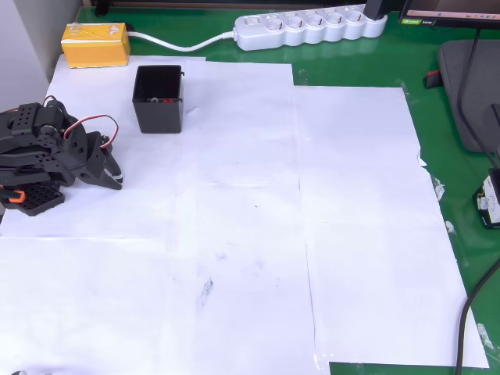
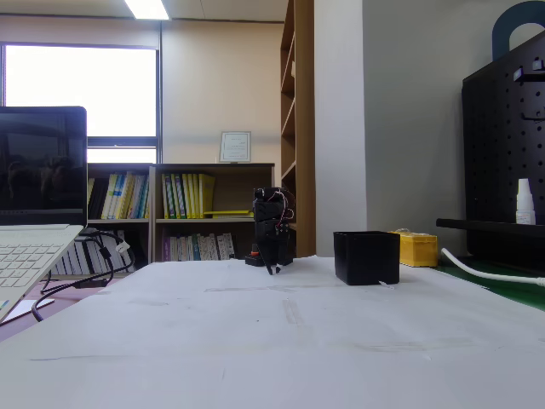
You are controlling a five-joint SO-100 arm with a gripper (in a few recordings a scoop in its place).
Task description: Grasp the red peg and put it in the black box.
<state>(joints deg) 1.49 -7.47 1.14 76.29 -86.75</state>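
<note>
The red peg lies inside the black box on the paper-covered table. The claw rests a short way from the box, holding nothing, its opening too dark to judge. The placing looks done; nothing further seems needed.

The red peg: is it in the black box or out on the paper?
In. The overhead view shows a small red spot, the red peg, on the floor inside the black box, which stands upright.

Red peg inside upright, open-topped black box.
</note>
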